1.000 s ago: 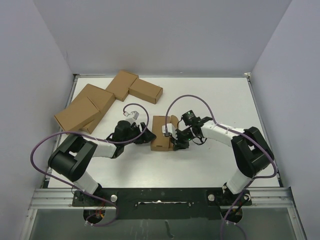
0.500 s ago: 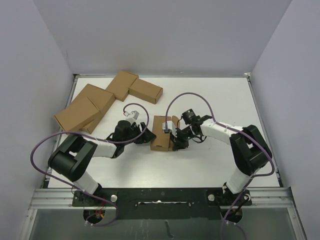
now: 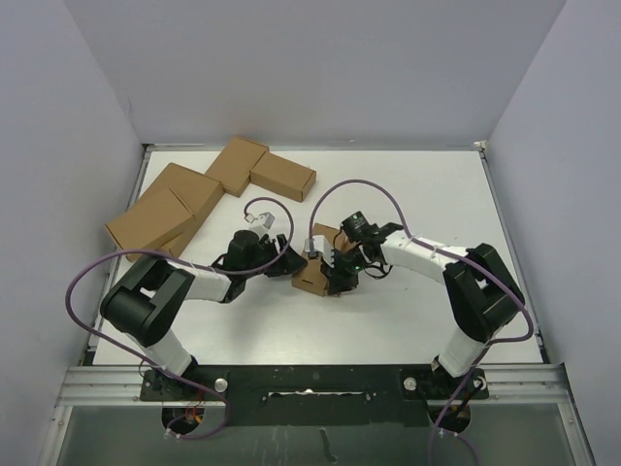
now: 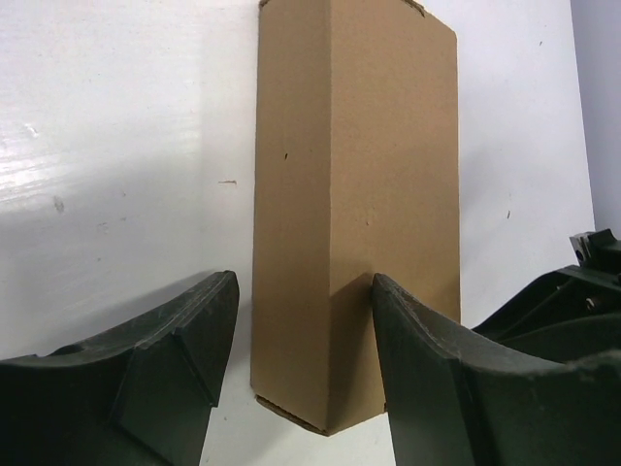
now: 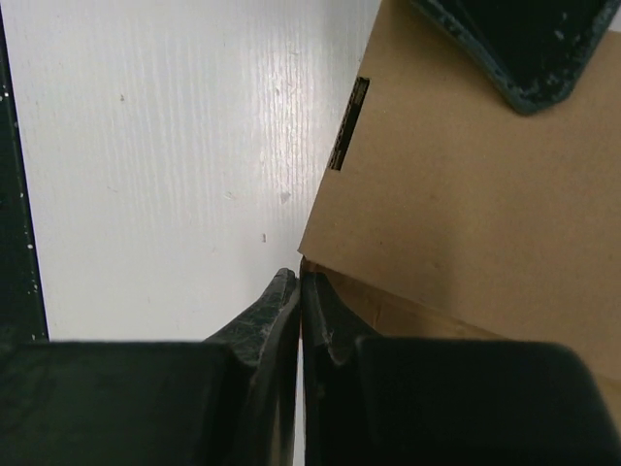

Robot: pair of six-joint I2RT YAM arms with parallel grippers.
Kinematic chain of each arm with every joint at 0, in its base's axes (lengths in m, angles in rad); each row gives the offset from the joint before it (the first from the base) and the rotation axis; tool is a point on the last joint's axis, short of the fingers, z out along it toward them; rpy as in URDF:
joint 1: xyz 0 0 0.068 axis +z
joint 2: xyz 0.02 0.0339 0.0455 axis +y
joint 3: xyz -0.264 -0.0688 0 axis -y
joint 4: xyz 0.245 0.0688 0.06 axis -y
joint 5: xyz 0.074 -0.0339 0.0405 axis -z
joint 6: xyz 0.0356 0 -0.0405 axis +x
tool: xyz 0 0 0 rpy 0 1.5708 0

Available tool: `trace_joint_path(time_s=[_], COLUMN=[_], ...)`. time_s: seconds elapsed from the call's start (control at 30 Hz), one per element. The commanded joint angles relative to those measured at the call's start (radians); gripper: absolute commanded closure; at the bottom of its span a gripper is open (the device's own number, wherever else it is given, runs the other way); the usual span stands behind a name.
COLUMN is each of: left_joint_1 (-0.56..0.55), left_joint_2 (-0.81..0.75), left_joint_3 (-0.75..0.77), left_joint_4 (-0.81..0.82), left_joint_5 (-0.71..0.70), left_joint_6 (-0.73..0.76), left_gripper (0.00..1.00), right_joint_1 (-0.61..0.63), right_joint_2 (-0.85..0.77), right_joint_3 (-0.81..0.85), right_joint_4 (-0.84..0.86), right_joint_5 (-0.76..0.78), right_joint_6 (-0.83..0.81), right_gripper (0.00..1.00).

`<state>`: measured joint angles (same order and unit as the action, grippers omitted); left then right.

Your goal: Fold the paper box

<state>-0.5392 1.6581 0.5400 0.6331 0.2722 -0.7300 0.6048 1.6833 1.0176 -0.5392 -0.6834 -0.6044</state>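
Note:
The paper box (image 3: 312, 277) is a small brown carton lying on the white table between my two grippers. In the left wrist view the box (image 4: 354, 194) runs away from the camera. My left gripper (image 4: 303, 282) is open and straddles its near end: the right finger (image 4: 437, 379) touches it, and the left finger (image 4: 184, 359) stands a little off it. My right gripper (image 5: 301, 277) is shut, its tips against the near corner of the box (image 5: 466, 214), at the open end. From above, the left gripper (image 3: 291, 260) and the right gripper (image 3: 333, 264) flank the carton.
Several other brown cartons (image 3: 209, 189) are clustered at the back left of the table (image 3: 417, 184). Purple cables loop over both arms. Grey walls close in the table on three sides. A left finger (image 5: 514, 49) shows at the top of the right wrist view.
My right gripper has moved left onto the box's right end and now covers part of it. The left gripper has edged right toward the box and its jaws have narrowed slightly.

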Motion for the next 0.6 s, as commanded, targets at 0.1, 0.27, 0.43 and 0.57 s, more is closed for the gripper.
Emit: trace_joint_path(time_s=[0.1,0.27,0.43,0.57], left_joint_1=[-0.009,0.025,0.064,0.078], left_joint_2=[0.021,-0.028,-0.135,-0.259], left_joint_3=[0.035,0.069,0.110,0.108], left_joint_4=[-0.050,-0.118,-0.233,-0.330], left_joint_5=[-0.016,0.013,0.020,0.002], left_joint_6=[0.032,0.061,0.103,0.131], left_gripper=[0.44,0.39,0.33,0.33], right_joint_1=[0.011,-0.030,-0.119,-0.225], right_joint_2=[0.029,-0.030,-0.110,-0.144], right_joint_3=[0.113,0.137,0.139,0.131], right_joint_4=[-0.093,-0.201,-0.258,-0.189], right_joint_5=[-0.015,-0.053,-0.125,-0.157], right_joint_6=[0.017,-0.107,-0.191,-0.105], right_gripper=[0.86,0.61,0.52,0.53])
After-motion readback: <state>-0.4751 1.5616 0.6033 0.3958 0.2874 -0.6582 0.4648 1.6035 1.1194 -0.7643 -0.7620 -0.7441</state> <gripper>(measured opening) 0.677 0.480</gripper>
